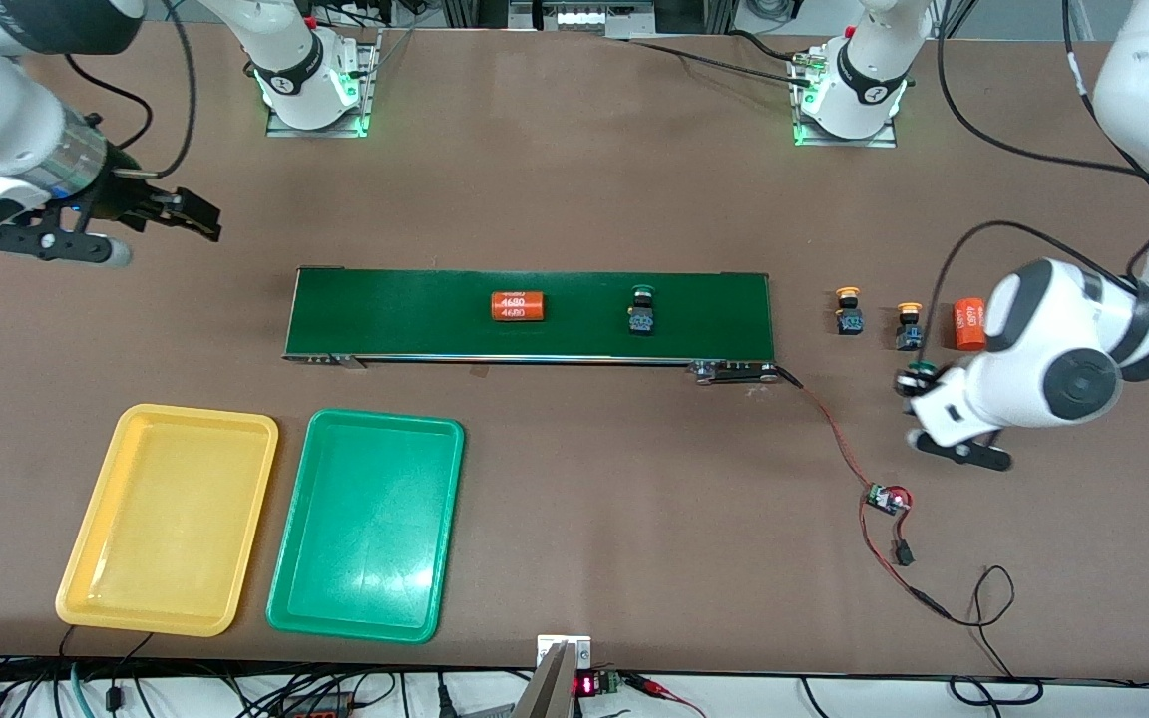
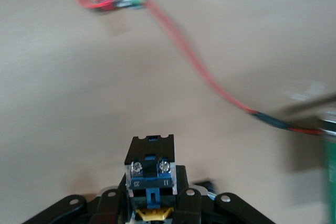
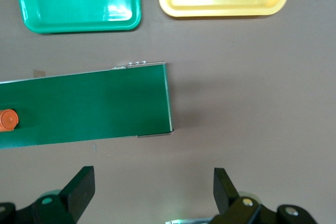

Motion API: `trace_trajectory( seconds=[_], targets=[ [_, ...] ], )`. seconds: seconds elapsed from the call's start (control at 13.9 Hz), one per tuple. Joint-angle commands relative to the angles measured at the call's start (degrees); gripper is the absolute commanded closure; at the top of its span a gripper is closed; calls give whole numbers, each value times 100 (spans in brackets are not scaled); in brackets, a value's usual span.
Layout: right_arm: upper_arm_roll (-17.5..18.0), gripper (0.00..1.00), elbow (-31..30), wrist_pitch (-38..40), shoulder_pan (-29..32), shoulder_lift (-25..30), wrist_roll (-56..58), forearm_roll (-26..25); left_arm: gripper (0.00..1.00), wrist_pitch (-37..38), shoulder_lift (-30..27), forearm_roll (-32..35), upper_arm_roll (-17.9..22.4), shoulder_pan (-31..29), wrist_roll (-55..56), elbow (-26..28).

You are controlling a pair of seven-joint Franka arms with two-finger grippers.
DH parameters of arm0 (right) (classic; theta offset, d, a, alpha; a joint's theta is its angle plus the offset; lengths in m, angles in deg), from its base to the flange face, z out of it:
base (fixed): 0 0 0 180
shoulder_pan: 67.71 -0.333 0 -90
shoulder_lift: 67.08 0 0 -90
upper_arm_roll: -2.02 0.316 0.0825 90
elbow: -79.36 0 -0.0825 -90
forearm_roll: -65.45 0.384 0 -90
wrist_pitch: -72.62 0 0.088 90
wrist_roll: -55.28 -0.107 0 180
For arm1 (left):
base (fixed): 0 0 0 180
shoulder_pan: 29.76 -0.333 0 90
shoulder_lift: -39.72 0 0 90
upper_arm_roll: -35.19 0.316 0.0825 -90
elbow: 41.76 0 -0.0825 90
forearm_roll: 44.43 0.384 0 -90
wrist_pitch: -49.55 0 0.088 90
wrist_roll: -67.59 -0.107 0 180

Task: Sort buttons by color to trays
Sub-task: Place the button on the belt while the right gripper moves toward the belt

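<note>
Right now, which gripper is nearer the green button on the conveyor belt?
Left. The left gripper, shut on another green-capped button, is past the belt's left-arm end; the right gripper hangs open off its right-arm end, farther from the belt's green button.

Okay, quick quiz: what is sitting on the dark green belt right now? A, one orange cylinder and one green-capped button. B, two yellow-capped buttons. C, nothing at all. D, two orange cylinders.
A: the belt carries one orange cylinder and one green-capped button; the two yellow-capped buttons stand on the table off the belt, toward the left arm's end.
</note>
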Motion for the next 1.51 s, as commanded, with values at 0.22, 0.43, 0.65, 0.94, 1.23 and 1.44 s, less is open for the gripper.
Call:
trace_trajectory(
  seconds=[0.22, 0.43, 0.65, 0.94, 1.23, 1.44],
  targets=[
    [464, 0, -1796, -885, 56, 1338, -205, 72, 83, 81, 187, 3, -1157, 147, 2174, 456],
    [1121, 0, -1929, -1341, 65, 1338, -1003, 195, 83, -487, 320, -15, -1298, 586, 3360, 876],
    [2140, 0, -2035, -1870, 344, 1128, -1752, 221, 82, -1341, 346, -15, -1280, 745, 3654, 1264],
    [2556, 0, -2026, -2327, 557, 925, -1885, 923, 72, -1316, 346, 20, -1271, 781, 3620, 1379],
    [2556, 0, -2017, -2635, 513, 715, -1894, 1003, 0, -1151, 347, 47, -1254, 746, 3637, 1274],
    [2565, 0, -2017, -2978, 469, 451, -1885, 1346, 0, -82, 223, 64, -1359, 693, 3453, 548]
  ],
)
